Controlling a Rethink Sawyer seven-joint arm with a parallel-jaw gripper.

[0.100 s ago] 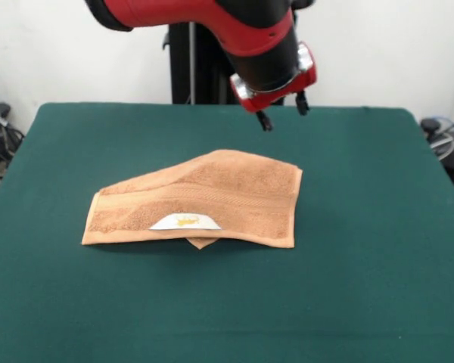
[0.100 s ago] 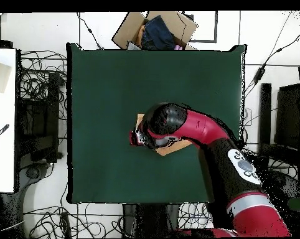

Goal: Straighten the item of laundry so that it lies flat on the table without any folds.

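Broadly, the table [image 1: 393, 227] fills most of the front view, its dark green cloth bare all around the towel. Above it the red and black arm [image 1: 242, 26] reaches down from the top. Near the table's middle lies the towel [image 1: 212, 198], orange-tan, folded over itself into a lopsided shape, with a small corner poking out under its near edge. Its white label [image 1: 185, 221] with a yellow mark sits at that near edge. The claw [image 1: 283, 112] hangs in the air above the towel's far right part, apart from it, its two dark fingers spread and holding nothing. From overhead, the arm hides most of the towel.
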